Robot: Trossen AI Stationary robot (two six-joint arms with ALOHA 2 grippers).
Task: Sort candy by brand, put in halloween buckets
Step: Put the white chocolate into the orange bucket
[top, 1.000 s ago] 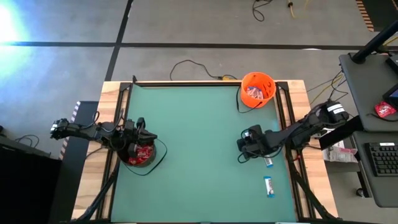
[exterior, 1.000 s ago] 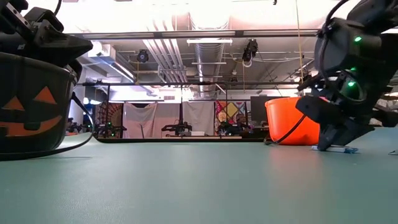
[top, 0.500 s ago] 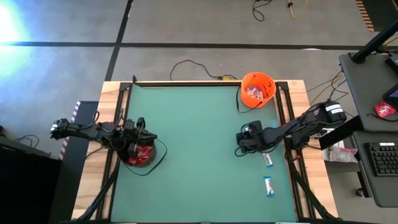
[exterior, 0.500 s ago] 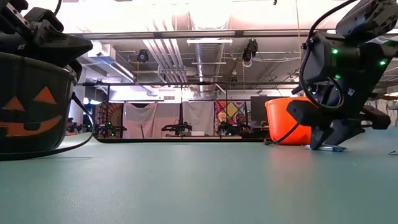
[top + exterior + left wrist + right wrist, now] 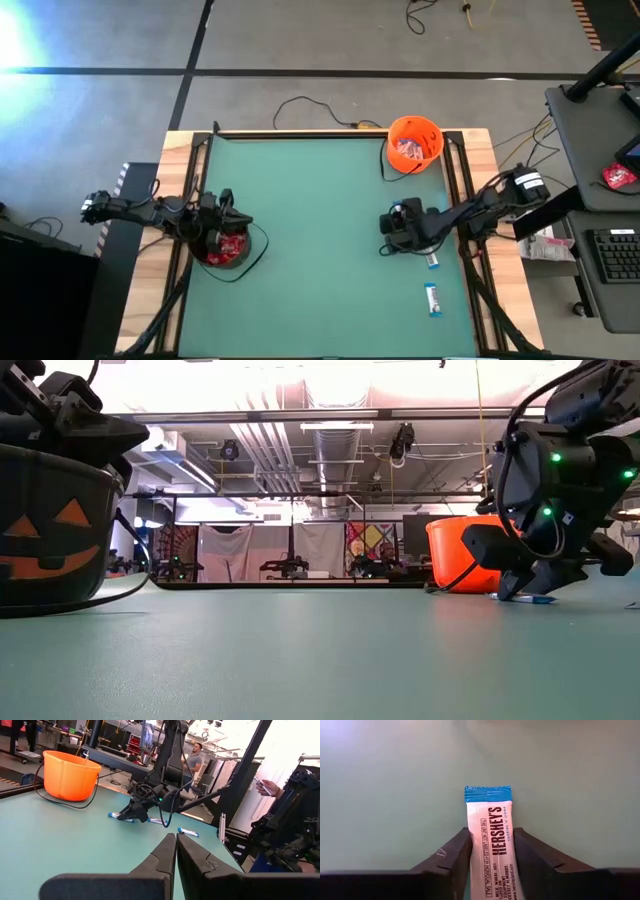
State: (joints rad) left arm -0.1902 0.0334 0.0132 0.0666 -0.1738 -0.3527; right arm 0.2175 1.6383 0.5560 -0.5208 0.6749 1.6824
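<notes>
Right pincer (image 5: 490, 865) was partly open around a white-and-blue bar (image 5: 491, 840), low over the green tabletop (image 5: 310, 220) on its right side. Another bar (image 5: 432, 299) lay nearer the front edge. Orange bucket (image 5: 414, 143) sat at the back right. Left pincer (image 5: 176, 855) was closed together over the black bucket (image 5: 226, 248) with its red packets, at left.

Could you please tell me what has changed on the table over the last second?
The right gripper has shifted slightly along the mat and settled low, its fingers now on both sides of a white-and-blue bar. The left gripper has stayed shut over the black bucket. The orange bucket and the two other bars, one near the gripper and one farther off, have not moved.
</notes>
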